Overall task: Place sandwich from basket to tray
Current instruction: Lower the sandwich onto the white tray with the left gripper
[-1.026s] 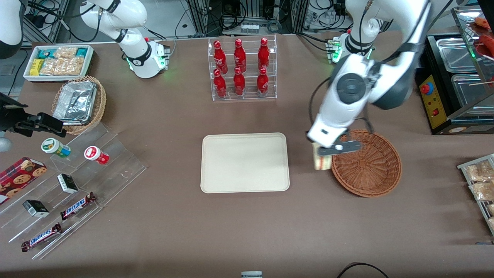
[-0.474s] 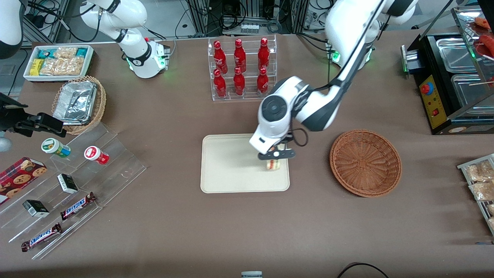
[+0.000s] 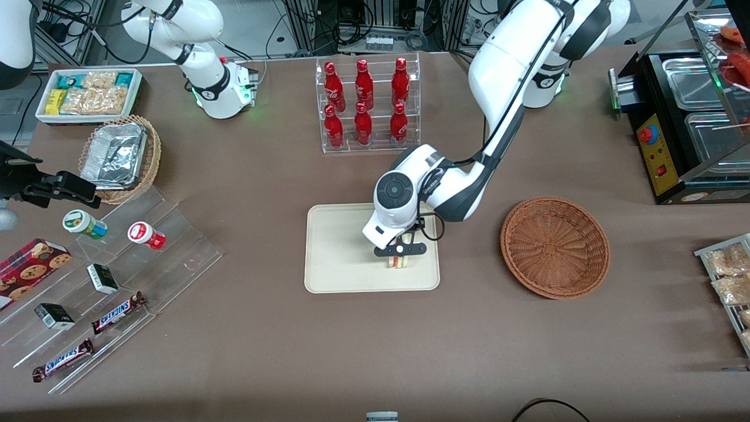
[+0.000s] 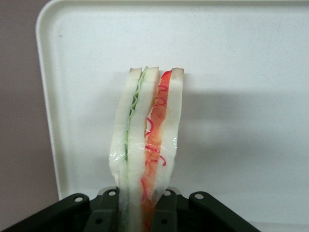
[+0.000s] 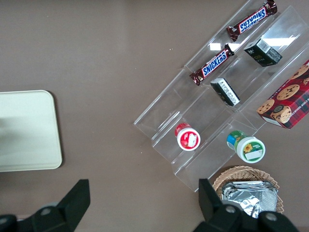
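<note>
My left gripper (image 3: 400, 253) is low over the cream-beige tray (image 3: 340, 252), shut on the sandwich (image 3: 399, 261). The sandwich hangs from the fingers, cut edge showing. In the left wrist view the sandwich (image 4: 147, 140) stands on edge between the gripper's (image 4: 143, 210) black fingers, red, white and green layers visible, with the tray (image 4: 241, 72) right beneath it. I cannot tell whether it touches the tray. The round reddish-brown wicker basket (image 3: 555, 247) sits beside the tray toward the working arm's end, with nothing in it.
A clear rack of red bottles (image 3: 367, 104) stands farther from the front camera than the tray. A tiered acrylic stand (image 3: 111, 281) with snacks, a foil-lined basket (image 3: 120, 158) and a white snack bin (image 3: 89, 94) lie toward the parked arm's end. A black appliance (image 3: 691, 129) stands at the working arm's end.
My gripper carried the sandwich from the basket's rim across onto the tray, then a little farther over the tray and lower. The basket holds nothing now.
</note>
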`<action>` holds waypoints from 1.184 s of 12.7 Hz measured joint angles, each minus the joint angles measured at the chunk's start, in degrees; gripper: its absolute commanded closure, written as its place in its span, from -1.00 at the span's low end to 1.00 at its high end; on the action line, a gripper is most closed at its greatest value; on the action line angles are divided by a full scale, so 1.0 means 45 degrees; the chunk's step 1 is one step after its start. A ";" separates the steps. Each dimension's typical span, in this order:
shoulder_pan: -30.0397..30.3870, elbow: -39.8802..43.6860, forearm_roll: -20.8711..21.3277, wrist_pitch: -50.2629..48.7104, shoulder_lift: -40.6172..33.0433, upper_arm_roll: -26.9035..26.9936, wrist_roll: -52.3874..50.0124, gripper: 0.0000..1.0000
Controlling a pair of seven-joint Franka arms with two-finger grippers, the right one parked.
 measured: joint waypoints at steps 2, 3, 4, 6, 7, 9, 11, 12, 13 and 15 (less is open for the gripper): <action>-0.0071 0.0043 0.0034 0.0166 0.0207 0.0000 0.0000 1.00; -0.0087 0.0076 0.0050 0.0168 0.0213 0.0000 0.0000 -0.14; -0.0094 0.0101 0.0069 0.0167 0.0214 0.0000 0.0002 -0.98; -0.0096 0.0134 0.0123 0.0168 0.0214 0.0006 0.0004 -1.00; -0.0096 0.0164 0.0222 0.0167 0.0215 0.0017 0.0004 -1.00; -0.0096 0.0279 0.0675 0.0162 0.0213 0.0033 -0.0001 -1.00; -0.0097 0.0516 0.0906 0.0127 0.0162 0.0061 -0.0013 -1.00; -0.0095 0.0650 0.0923 -0.0006 0.0063 0.0116 -0.0013 -1.00; -0.0067 0.0806 0.0923 -0.0202 -0.0088 0.0204 -0.0013 -1.00; 0.0205 0.1265 0.0923 -0.0349 -0.0402 0.0334 -0.0013 -1.00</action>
